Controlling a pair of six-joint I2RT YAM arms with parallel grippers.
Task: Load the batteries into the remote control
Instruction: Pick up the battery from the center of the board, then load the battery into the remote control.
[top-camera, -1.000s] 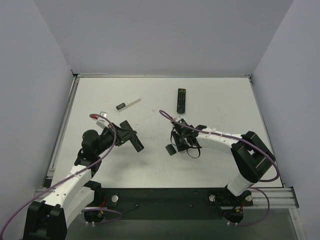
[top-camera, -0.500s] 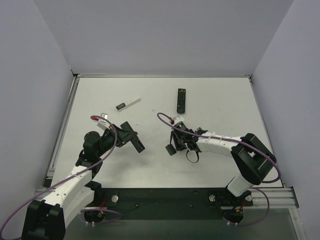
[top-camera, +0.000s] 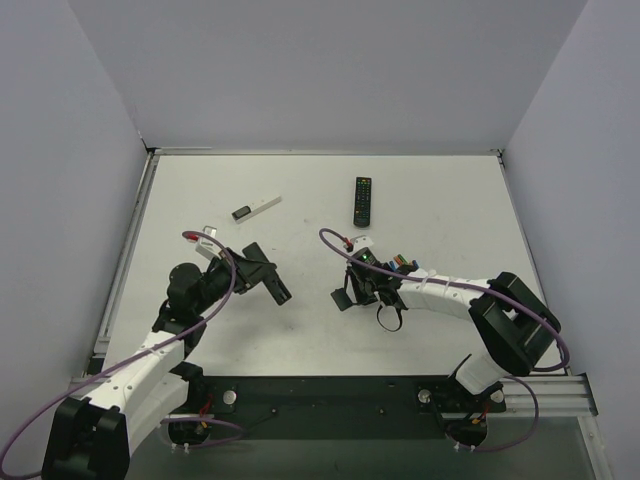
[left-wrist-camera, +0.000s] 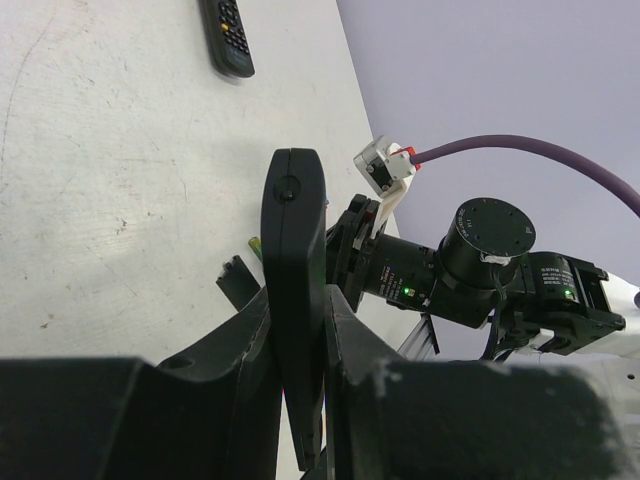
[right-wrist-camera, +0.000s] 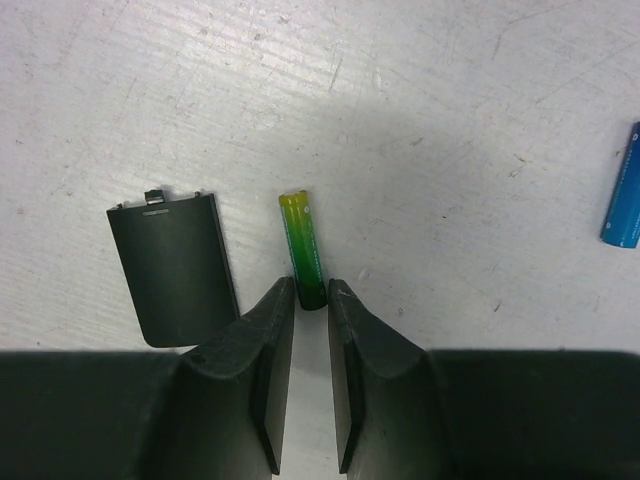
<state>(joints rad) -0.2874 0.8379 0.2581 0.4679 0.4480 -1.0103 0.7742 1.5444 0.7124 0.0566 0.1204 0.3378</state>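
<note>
My left gripper (top-camera: 262, 274) is shut on the slim black remote control (left-wrist-camera: 295, 300), which it holds edge-on above the table; the remote also shows in the top view (top-camera: 272, 284). My right gripper (right-wrist-camera: 310, 288) is down at the table with its fingertips closed against the dark end of a green-yellow battery (right-wrist-camera: 303, 245) that lies flat. The black back cover (right-wrist-camera: 175, 265) lies just left of that battery, also visible in the top view (top-camera: 341, 298). A blue battery (right-wrist-camera: 622, 190) lies to the right. More coloured batteries (top-camera: 400, 263) lie beside the right wrist.
A longer black remote with coloured buttons (top-camera: 362, 200) lies at the far middle of the table, also in the left wrist view (left-wrist-camera: 228, 35). A thin white stick with a dark end (top-camera: 256, 208) lies at the far left. The two arms face each other closely mid-table.
My right wrist has shifted a little beside the back cover, and the coloured batteries behind it have come into view. My left arm holds the remote almost still.
</note>
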